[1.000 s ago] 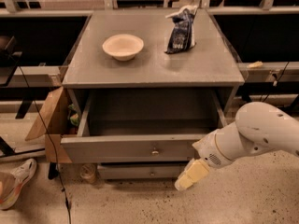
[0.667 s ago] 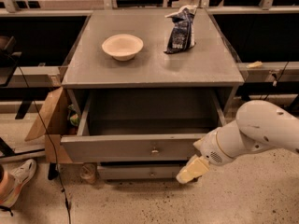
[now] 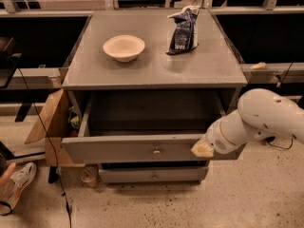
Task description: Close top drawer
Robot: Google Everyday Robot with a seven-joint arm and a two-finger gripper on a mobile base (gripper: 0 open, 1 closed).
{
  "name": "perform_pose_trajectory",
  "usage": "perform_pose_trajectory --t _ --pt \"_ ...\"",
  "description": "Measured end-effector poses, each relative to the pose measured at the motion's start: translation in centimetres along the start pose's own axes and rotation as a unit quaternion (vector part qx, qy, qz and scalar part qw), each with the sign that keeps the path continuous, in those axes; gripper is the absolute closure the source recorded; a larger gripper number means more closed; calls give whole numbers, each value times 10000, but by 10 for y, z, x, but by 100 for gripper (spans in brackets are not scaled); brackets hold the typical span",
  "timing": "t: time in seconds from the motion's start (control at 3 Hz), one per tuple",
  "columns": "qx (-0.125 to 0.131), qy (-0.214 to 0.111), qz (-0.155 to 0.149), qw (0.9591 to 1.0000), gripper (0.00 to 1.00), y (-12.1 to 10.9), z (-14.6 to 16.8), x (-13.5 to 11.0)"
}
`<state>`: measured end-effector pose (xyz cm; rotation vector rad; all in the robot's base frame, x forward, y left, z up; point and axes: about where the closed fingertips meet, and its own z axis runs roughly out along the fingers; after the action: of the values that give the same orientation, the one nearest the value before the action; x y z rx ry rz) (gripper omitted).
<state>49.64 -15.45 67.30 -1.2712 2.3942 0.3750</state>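
Jaws — parted or closed, can't tell — seemingly touch the one open top drawer [image 3: 123,149] at its right end.

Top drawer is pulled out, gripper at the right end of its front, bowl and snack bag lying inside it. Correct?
Not quite. The camera view shows the bowl and the snack bag on the cabinet top, not inside the top drawer. The rest holds: the drawer is pulled out, with the gripper at the right end of its front.

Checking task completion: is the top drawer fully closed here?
No, the top drawer stands pulled out with its inside showing, and the gripper is at the right part of its front.
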Motion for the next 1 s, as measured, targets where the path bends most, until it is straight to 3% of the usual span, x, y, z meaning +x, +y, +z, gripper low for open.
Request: perform_pose_trajectory --t 0.33,1.0 --pt "150 86 2 9999 59 -23 2 -8" --pt "159 125 25 9998 13 -23 2 -5"
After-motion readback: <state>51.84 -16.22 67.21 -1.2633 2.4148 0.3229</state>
